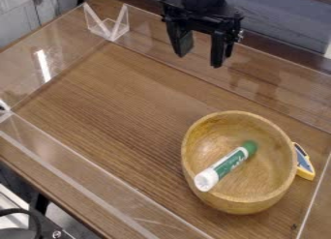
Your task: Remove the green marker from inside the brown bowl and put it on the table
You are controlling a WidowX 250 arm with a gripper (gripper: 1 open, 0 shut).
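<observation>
In the camera view, the gripper (200,44) is seen at twelve o'clock above the desk (116,98), fingers (216,49) spread wide, nothing held. The green marker (226,164) is found lying inside the brown bowl (241,161) at four o'clock, white cap end resting toward the bowl's near rim.

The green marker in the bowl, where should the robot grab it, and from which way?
Probably around the middle of the green marker, coming straight down from above. It lies slanted inside the brown bowl, white cap low by the near rim, so the rim blocks a sideways approach. The open gripper should close across the barrel.
</observation>
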